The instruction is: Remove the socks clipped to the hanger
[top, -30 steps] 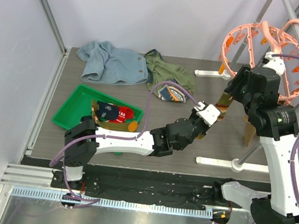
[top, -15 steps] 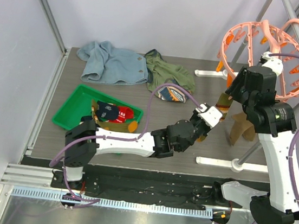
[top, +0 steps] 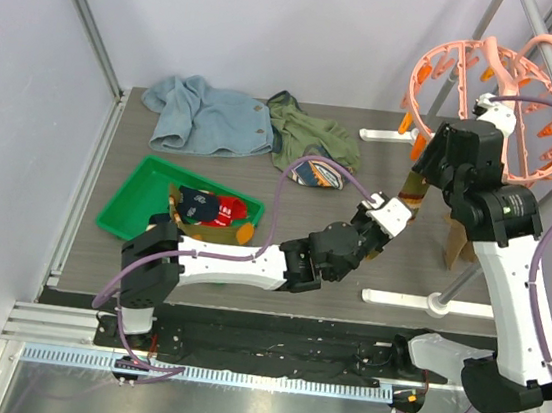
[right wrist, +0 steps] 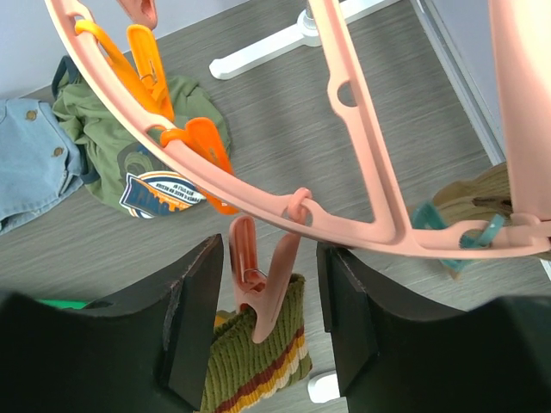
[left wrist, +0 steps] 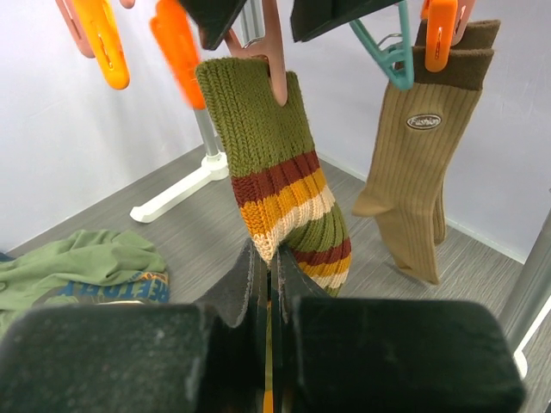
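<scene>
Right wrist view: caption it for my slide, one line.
Open right fingers straddle the pink clip pinning an olive striped sock under the salmon hanger.

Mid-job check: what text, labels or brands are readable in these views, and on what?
"Fashion", as best it reads: oval label on the tan sock.
Printed patch on the green garment: lettering blurred and partly cut off, unreadable.
White marks on the red item in the tray: too small to read.
</scene>
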Motion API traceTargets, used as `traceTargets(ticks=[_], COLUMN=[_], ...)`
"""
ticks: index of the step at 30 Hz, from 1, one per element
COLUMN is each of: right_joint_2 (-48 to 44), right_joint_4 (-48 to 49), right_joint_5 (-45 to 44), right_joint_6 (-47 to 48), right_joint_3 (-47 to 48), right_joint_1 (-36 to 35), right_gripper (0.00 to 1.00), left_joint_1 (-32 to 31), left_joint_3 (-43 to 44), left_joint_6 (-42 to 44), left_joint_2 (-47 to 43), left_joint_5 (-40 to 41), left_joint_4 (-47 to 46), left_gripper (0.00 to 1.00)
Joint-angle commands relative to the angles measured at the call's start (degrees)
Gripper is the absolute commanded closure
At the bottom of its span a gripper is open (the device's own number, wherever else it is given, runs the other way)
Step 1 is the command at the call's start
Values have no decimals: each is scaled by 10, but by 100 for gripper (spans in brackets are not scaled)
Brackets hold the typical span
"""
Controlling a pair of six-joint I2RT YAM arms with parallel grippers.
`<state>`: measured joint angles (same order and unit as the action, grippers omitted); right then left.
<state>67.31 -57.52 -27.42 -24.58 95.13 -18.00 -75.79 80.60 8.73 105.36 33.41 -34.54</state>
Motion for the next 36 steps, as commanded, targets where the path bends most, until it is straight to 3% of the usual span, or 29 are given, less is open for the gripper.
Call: traceTargets(ticks=[1,7,10,12,13,16,24,29,36], right_joint_2=[5,15,17,18,18,13,-2,-11,-26], right_joint_4=[13,5,1,4,6,27,72,81,89], right_joint_5=[-30,-68,-91,-99,-98,-84,-50,-40,-16], right_joint_6=[-5,0,4,5,8,8,-1,-2,-6], right_joint_3=[15,19,19,19,18,6,-28,-28,-41], right_joint_1=[-13,-32,-39,-39,-39,-39,-39,-40,-39], right_gripper=[45,46,55,68,82,99,99,99,98], left_joint_1=[-7,-7,-7,-7,-7,-7,13,54,179], left_joint_3=[29,30,28,25,24,14,-49,-146,-206], left_joint_6=[15,16,16,16,16,16,-54,-130,-321], left_joint_2=[5,6,5,2,1,-4,-48,-152,-331], left_joint_5=[16,17,17,20,22,32,51,79,119], left_joint_4=[-45,-45,-44,-45,-45,-47,-22,25,368], left_gripper=[100,100,100,100,100,100,100,100,100])
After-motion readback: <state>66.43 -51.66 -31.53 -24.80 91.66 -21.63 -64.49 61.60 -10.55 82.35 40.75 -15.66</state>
